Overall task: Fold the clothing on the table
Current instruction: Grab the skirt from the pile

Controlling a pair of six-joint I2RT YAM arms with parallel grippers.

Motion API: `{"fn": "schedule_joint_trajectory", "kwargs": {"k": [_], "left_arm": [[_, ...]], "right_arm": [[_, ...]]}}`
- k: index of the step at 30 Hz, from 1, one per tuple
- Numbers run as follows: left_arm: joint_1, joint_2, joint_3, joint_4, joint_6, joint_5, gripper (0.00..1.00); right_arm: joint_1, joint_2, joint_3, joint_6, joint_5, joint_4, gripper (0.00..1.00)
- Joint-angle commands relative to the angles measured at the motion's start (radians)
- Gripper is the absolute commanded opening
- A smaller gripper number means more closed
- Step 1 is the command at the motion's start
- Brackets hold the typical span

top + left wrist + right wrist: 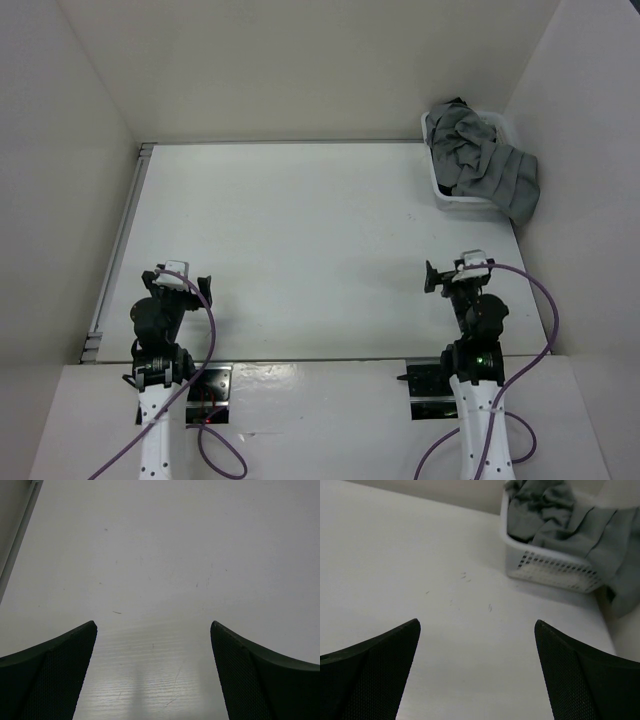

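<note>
Grey clothing [482,160] overflows a white bin [458,203] far off, while left gripper [153,623] and right gripper [477,621] hang spread, empty.

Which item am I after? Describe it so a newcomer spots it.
On the white table, far right corner, sits a white perforated bin. The grey pleated skirt is heaped in it, spilling over the right rim: the only soft, grey thing against white plastic.

White perforated plastic bin [555,570] in the far right corner, near white walls [300,60]
</note>
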Motion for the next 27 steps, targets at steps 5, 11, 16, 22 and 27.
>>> {"fn": "schedule_joint_trajectory", "kwargs": {"k": [5,11,16,22,27], "left_arm": [[-0.002,-0.128,-0.04,0.039,-0.02,-0.004,1.0],[-0.002,-0.128,-0.04,0.039,-0.02,-0.004,1.0],[-0.002,-0.128,-0.04,0.039,-0.02,-0.004,1.0],[-0.002,-0.128,-0.028,0.048,-0.02,0.011,1.0],[-0.002,-0.128,0.096,0.155,-0.072,-0.019,1.0]], "right_arm": [[-0.005,-0.072,0.255,-0.194,0.139,0.149,0.99],[-0.005,0.255,0.54,-0.017,0.328,0.045,0.99],[-0.06,0.459,0.769,0.116,0.177,-0.087,0.99],[-0.097,0.749,0.969,0.091,0.123,-0.326,0.99],[-0.07,0.897,1.143,0.091,0.098,-0.431,0.99]]}}
